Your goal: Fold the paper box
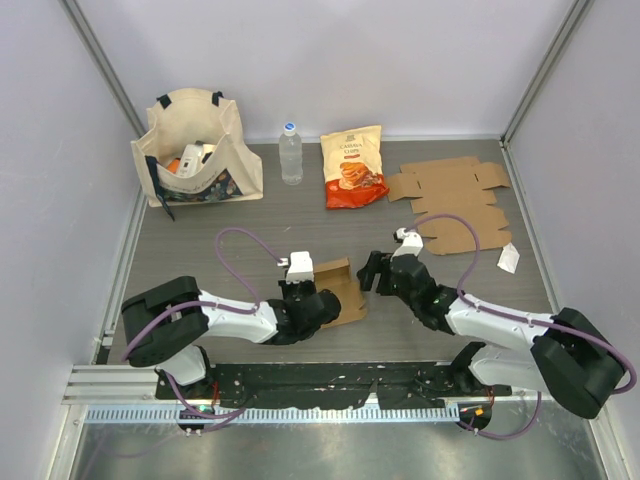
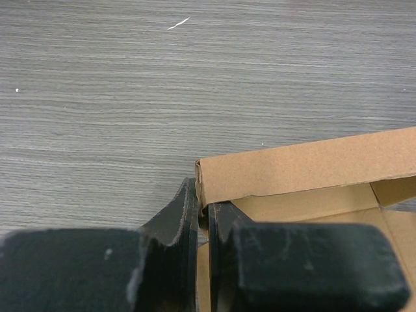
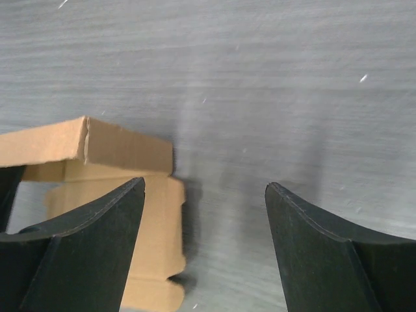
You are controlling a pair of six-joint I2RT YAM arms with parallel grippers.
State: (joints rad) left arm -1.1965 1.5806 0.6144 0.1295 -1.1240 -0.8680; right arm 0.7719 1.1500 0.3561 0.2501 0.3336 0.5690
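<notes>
from above, the paper box (image 1: 342,285) is lying near the table's middle between both arms, its long axis running roughly near to far. at the left wrist, the left gripper (image 2: 203,209) is pinching the box's corner wall, jaws narrow. at the right wrist, the right gripper (image 3: 205,192) is standing wide and empty, with the box just to its left.

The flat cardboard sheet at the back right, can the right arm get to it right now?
Probably yes: the right gripper is open and empty, and nothing stands between it and the flat cardboard sheet farther back on its own side.
</notes>
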